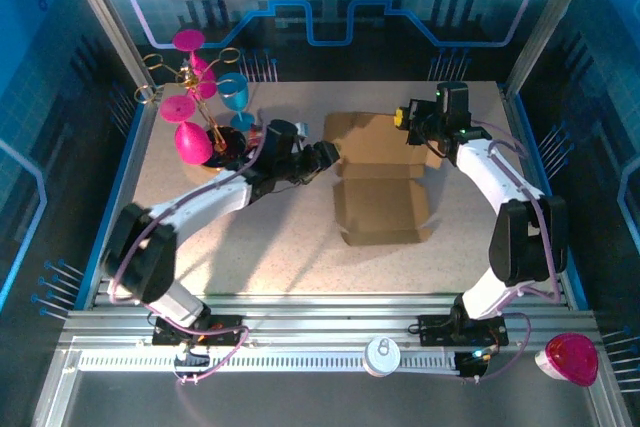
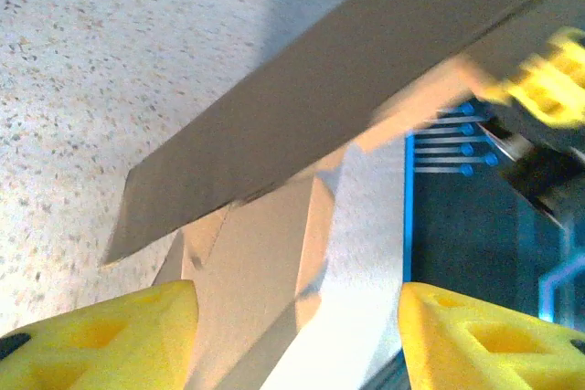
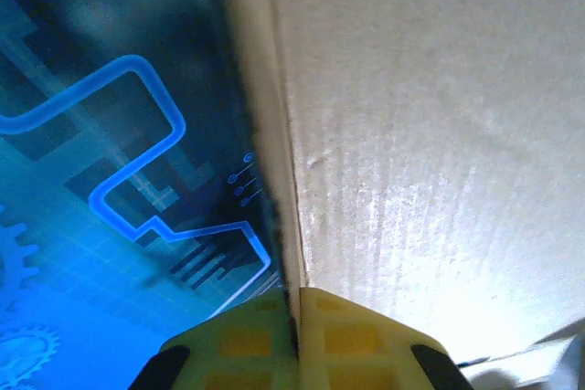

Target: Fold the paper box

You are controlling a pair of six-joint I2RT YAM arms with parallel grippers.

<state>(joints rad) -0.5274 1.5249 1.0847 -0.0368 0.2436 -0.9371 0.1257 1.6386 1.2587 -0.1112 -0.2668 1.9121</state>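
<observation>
Paper box sits mid-table, half open with its back panel raised. The right gripper is pinched tight on that panel's thin right edge, and the left gripper has its fingers spread wide at the box's left side, gripping nothing. Likely risk: the right hold is only on an edge, so pulling or twisting before the left closes could let the card slip, crease or flop back, and the light box may slide on the table.
</observation>
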